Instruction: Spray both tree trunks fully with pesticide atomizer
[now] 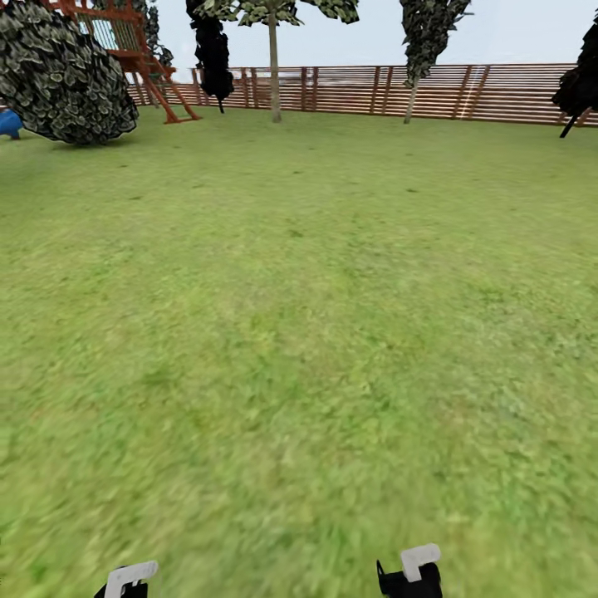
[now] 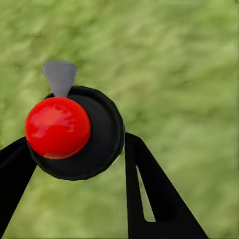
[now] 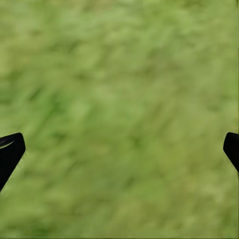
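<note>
Head view: a wide grass lawn (image 1: 299, 332) runs to a brown slatted wooden fence (image 1: 498, 91) at the far edge. 2 trees with bare, straight trunks stand just in front of the fence: one tree trunk (image 1: 274, 75) left of centre under a leafy crown, and a second, thinner-looking trunk (image 1: 410, 101) to its right. Dark column-shaped trees (image 1: 213, 54) stand near them, a large leafy bush (image 1: 62, 79) sits at far left, and a red-brown wooden play frame (image 1: 137, 50) rises behind it. The tops of both arms show at the lower edge.

Left wrist view: the left gripper (image 2: 79, 164) has its 2 black fingers (image 2: 149, 194) closed around the atomizer (image 2: 74, 132), a round black body with a shiny red ball on top and a grey nozzle pointing away from the wrist. The atomizer is held above the grass, well apart from both trunks.

Right wrist view: the right gripper (image 3: 119, 149) has its fingers (image 3: 10, 152) spread wide, with nothing between them; blurred grass lies below.
</note>
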